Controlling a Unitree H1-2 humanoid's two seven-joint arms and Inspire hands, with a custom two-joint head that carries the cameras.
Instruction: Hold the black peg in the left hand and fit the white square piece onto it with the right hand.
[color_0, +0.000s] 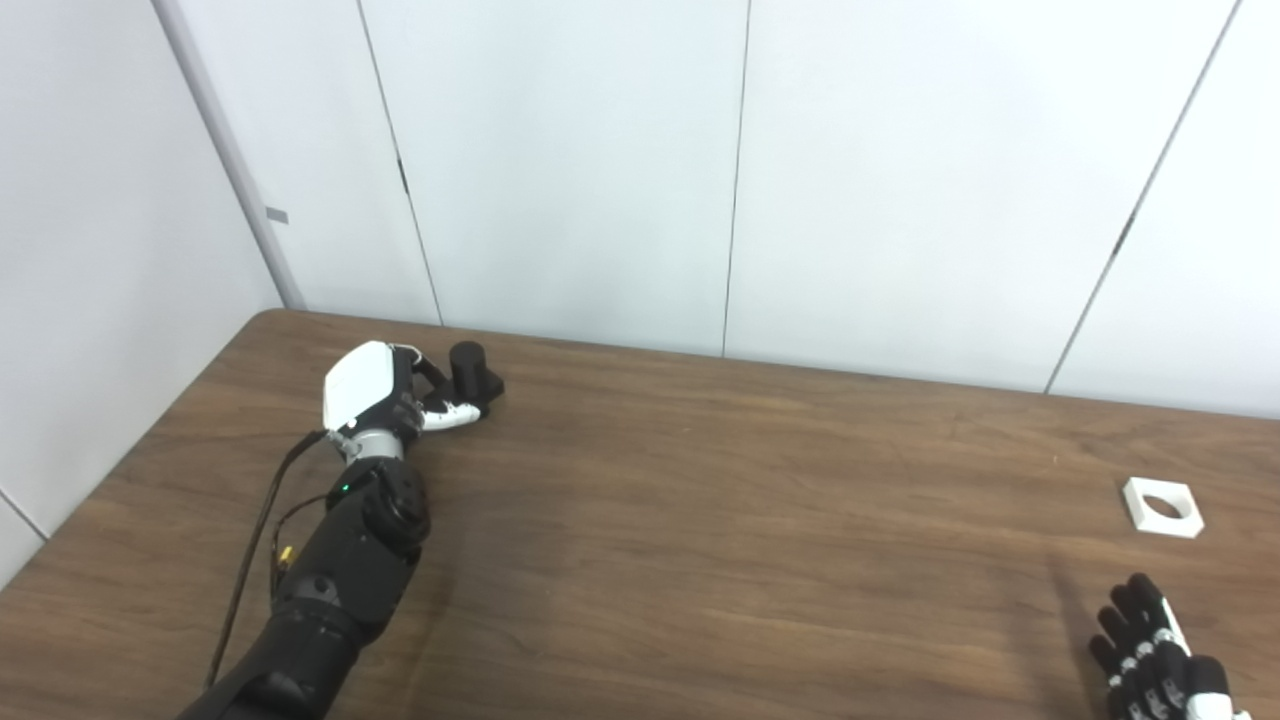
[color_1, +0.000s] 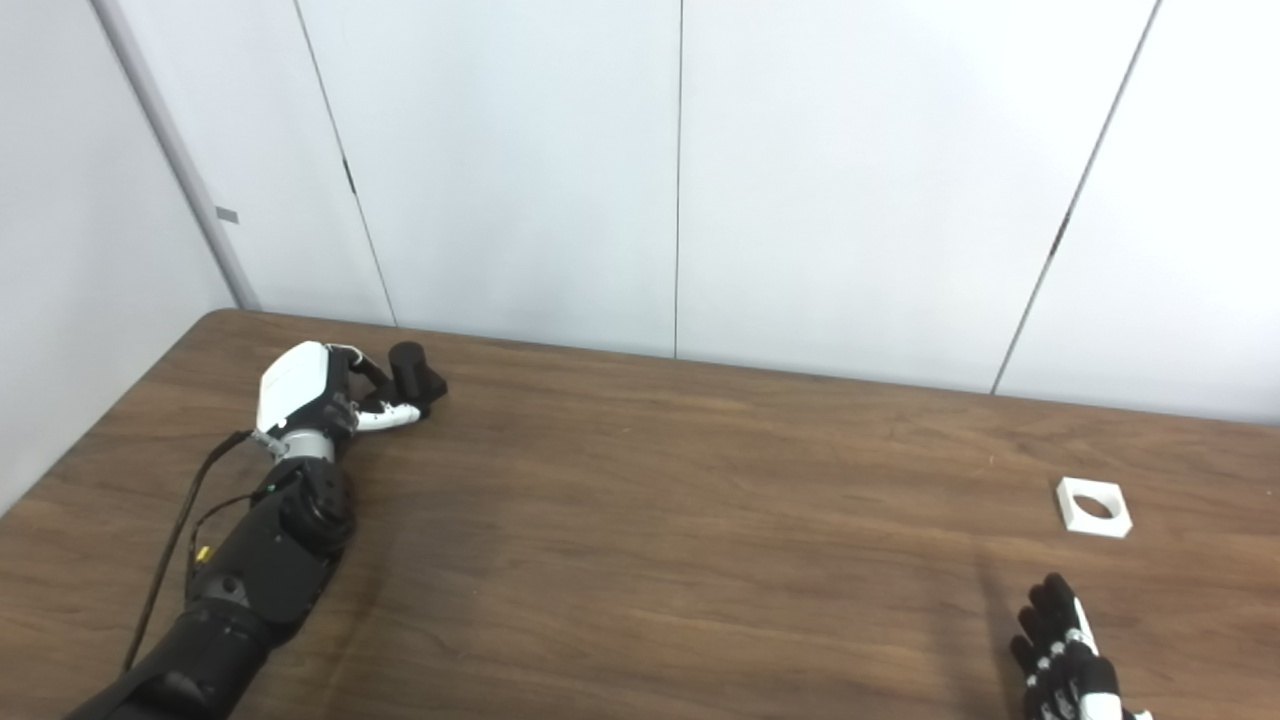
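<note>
Closed left hand (color_0: 385, 392) half-hiding black peg (color_0: 470, 368)

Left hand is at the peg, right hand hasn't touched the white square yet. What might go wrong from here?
1. The left hand grips the black peg from one side, fingers not clearly wrapped around it; lifting may tip or shift it.
2. The white square piece lies flat on the table, so the right hand may struggle to get under its low edges.
3. Peg and piece sit far apart, so mating needs a long carry.
</note>
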